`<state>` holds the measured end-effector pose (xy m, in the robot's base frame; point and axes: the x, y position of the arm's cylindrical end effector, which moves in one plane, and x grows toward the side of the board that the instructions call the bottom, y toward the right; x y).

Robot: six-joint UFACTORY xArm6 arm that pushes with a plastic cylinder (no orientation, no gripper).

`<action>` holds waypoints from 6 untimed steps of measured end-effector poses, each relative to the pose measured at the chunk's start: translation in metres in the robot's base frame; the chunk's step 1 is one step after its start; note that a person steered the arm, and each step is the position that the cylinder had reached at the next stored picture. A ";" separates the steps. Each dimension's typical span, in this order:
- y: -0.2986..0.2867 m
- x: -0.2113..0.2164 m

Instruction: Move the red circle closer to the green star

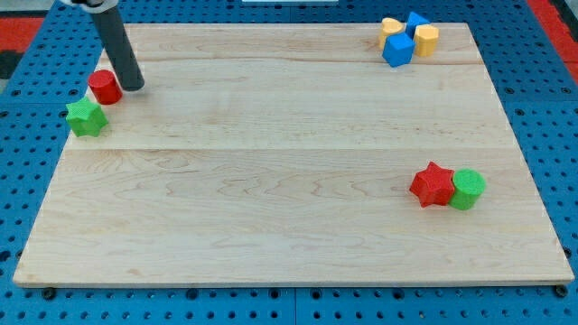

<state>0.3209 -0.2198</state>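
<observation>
The red circle [105, 87] sits at the view's left edge of the wooden board [289, 181]. The green star [86, 117] lies just below and left of it, nearly touching, at the board's left edge. My tip [133, 87] rests on the board right against the red circle's right side. The dark rod rises from the tip toward the view's top left.
A red star [433, 184] and a green circle [468, 189] touch each other at the lower right. Two blue blocks [398, 49] and two yellow blocks [425, 39] cluster at the top right corner. Blue pegboard surrounds the board.
</observation>
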 end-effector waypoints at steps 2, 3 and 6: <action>-0.020 -0.031; -0.027 -0.031; -0.055 -0.006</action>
